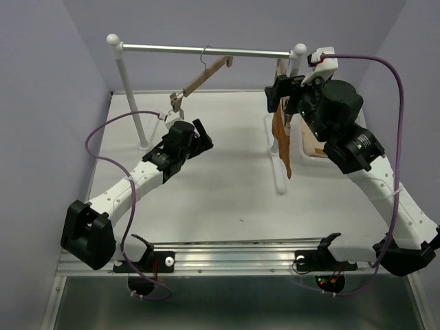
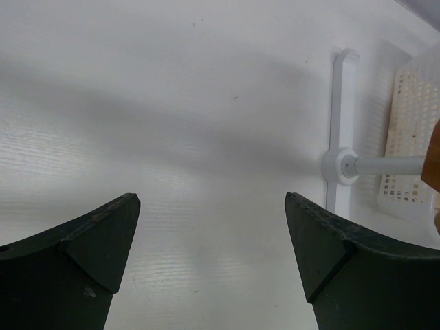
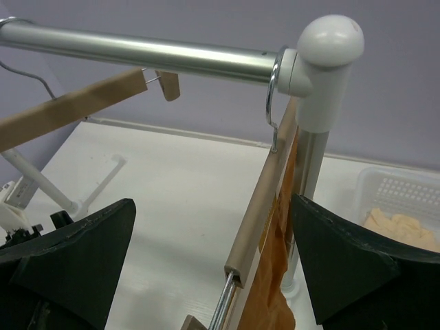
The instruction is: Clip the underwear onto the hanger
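The rust-brown underwear (image 1: pixel 281 137) hangs down beside the right white post, against a light-wood hanger (image 1: pixel 279 69) hooked on the rail. In the right wrist view the hanger bar (image 3: pixel 265 206) slopes down toward me and the underwear (image 3: pixel 275 295) hangs along its far side. What holds the cloth is hidden. My right gripper (image 1: pixel 278 96) is open, and its midpoint (image 3: pixel 213 203) lies just left of the bar without touching it. My left gripper (image 1: pixel 204 134) is open and empty over bare table (image 2: pixel 212 199). The underwear's edge shows in the left wrist view (image 2: pixel 433 161).
A second, empty wooden hanger (image 1: pixel 203 79) hangs tilted from the steel rail (image 1: pixel 206 49) and shows in the right wrist view (image 3: pixel 69 106). A white basket (image 3: pixel 385 189) with pale cream garments (image 3: pixel 402 227) sits right of the post. The right post's foot (image 2: pixel 340 165) lies ahead of my left gripper.
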### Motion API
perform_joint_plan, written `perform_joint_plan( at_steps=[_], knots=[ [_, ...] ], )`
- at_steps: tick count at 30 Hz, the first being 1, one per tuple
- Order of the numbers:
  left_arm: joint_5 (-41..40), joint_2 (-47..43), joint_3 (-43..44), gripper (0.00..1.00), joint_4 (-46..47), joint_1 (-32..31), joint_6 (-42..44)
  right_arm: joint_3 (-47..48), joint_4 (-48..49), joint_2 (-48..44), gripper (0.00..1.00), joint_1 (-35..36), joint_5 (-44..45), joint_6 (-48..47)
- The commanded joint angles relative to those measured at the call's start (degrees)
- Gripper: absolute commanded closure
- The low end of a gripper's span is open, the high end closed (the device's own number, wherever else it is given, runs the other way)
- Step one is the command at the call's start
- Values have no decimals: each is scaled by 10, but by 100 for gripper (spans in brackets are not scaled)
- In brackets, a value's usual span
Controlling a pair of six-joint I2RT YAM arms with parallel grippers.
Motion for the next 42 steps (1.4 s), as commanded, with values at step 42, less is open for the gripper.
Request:
perform_joint_plan(
  at_steps=[42],
  knots=[
    [-67, -140, -77, 1, -31, 107, 3, -416, 20, -104, 0, -373, 56, 251]
  ],
)
